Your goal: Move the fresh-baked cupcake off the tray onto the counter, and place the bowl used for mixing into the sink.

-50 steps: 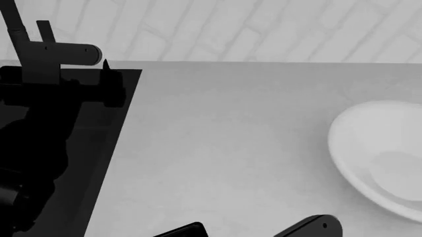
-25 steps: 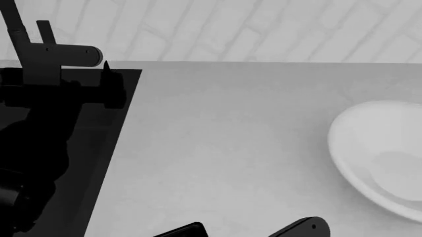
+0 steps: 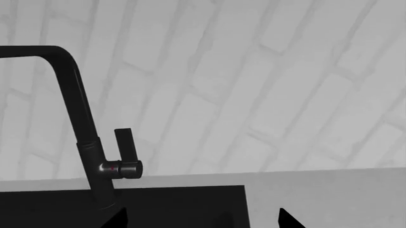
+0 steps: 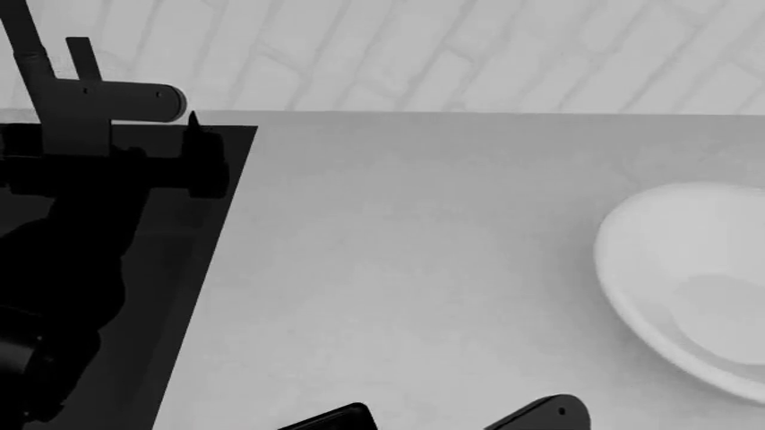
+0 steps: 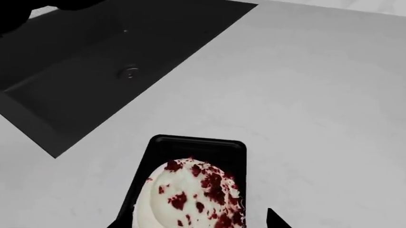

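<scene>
In the right wrist view the cupcake (image 5: pixel 190 194), white frosting with red crumbs, sits on the black tray (image 5: pixel 197 144) on the counter (image 5: pixel 304 95). My right gripper (image 5: pixel 198 222) is open, one fingertip (image 5: pixel 276 221) on each side of the cupcake, not touching it. The white bowl (image 4: pixel 693 278) rests on the counter at the head view's right edge. The black sink (image 5: pixel 95 57) lies at the left, with my left gripper (image 3: pixel 203 221) open over its edge and nothing between its fingers. Only a black corner of the tray (image 4: pixel 325 418) shows in the head view; the cupcake is out of that view.
The dark faucet (image 3: pixel 82 137) with its side lever (image 3: pixel 125 142) rises behind the sink, against a white brick wall (image 4: pixel 478 54). My left arm (image 4: pixel 72 251) hangs over the basin. A rounded part of the right arm (image 4: pixel 538 417) shows at the bottom edge.
In the head view the rounded part of the right arm has slid down and a little left, toward the bottom edge. Bowl, sink and left arm have not moved.
</scene>
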